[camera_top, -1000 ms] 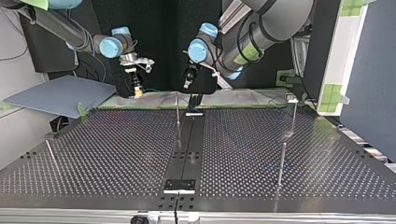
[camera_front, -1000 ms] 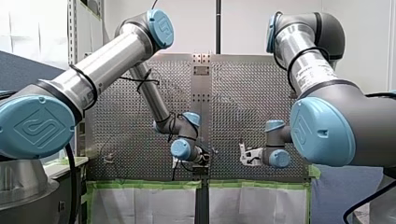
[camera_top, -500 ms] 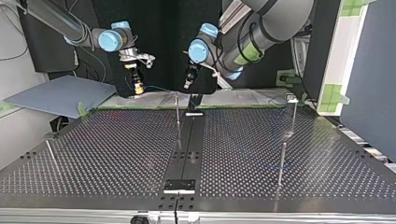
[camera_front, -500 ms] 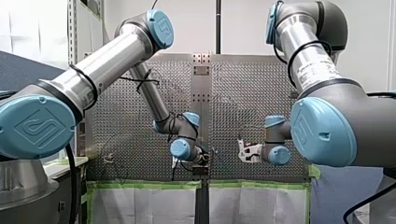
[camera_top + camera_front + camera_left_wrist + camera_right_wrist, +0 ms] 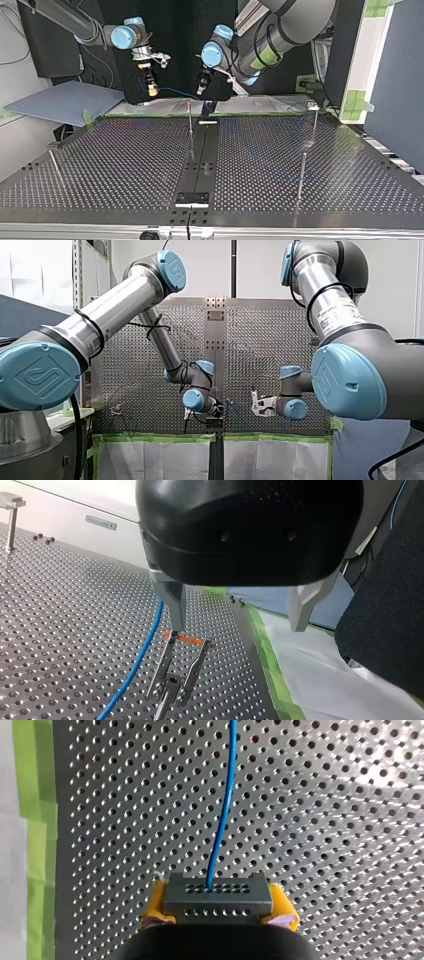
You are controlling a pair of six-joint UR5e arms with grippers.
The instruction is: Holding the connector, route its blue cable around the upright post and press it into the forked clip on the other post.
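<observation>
The connector (image 5: pixel 218 892), a dark block with rows of small holes, sits clenched between the yellow pads (image 5: pixel 156 906) of my right gripper (image 5: pixel 218 907), its holed face turned away from the wrist. The blue cable (image 5: pixel 223 815) leaves that face near the middle and runs straight ahead over the perforated desk (image 5: pixel 325 820), so its long axis lies in line with the fingers' reach.

In the top view this gripper hangs at the left above the desk's far edge, pointing down. The cable trails from it toward the middle, where my left gripper (image 5: pixel 202 89) hovers. That gripper's metal fingers (image 5: pixel 171 600) stand released, wide apart and empty.

Below them the forked clip (image 5: pixel 175 672) opens upward on its post. The cable passes just beside the fork, on the side of the nearer finger, not between the prongs. A short orange piece (image 5: pixel 187 640) shows just past the fork.

My left arm is nearer the clip; my right, holding the connector, is well apart from it. By my judgement the cable must shift sideways over one prong, then down into the fork. Which post it should round first I cannot tell.
</observation>
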